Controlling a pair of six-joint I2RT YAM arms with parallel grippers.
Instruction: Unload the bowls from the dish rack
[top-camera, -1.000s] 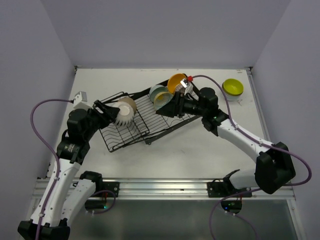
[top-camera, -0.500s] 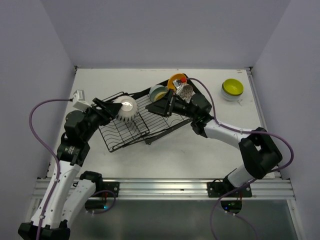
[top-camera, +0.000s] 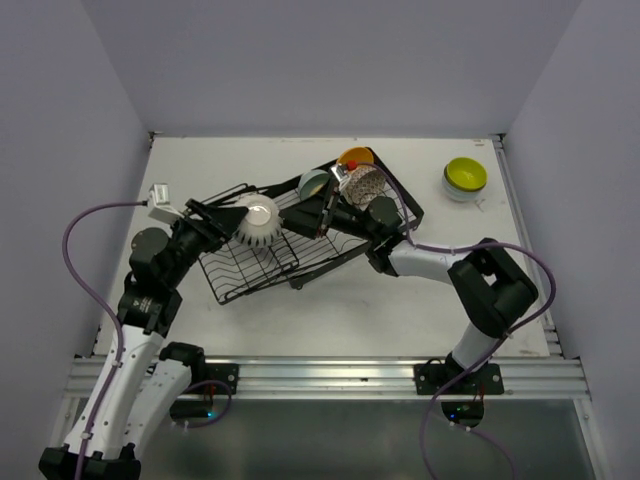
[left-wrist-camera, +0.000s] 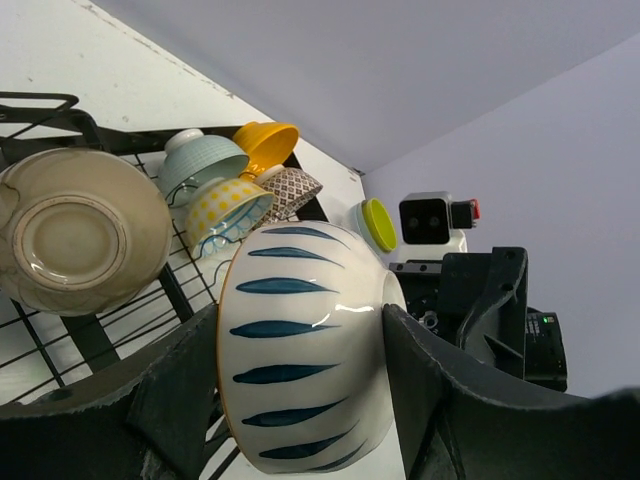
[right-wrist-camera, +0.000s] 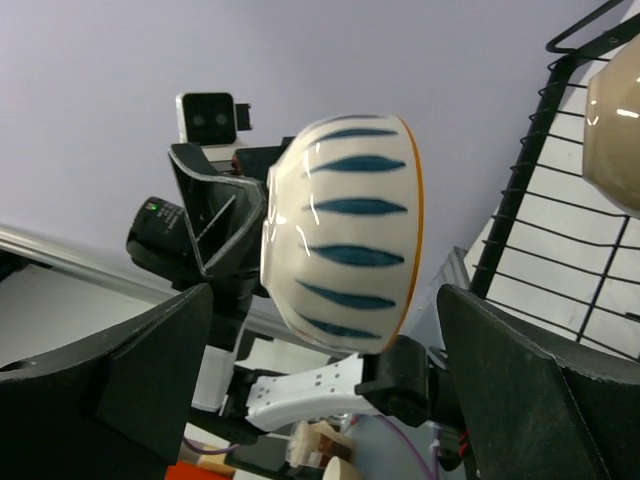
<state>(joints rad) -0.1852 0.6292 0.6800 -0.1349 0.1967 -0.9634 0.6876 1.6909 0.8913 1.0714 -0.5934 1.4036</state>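
Top external view: we see the right gripper (top-camera: 308, 214) has edged slightly left above the middle of the dish rack (top-camera: 330, 250). Its jaws are now spread to their widest and hold nothing. The left gripper (top-camera: 225, 224) stays clamped on the blue-striped white bowl (left-wrist-camera: 300, 340), lifted above the rack's left half. We judge a handover is forming. The beige bowl (left-wrist-camera: 80, 240), teal bowl (top-camera: 315, 184) and orange bowl (top-camera: 355, 158) still sit in the rack.
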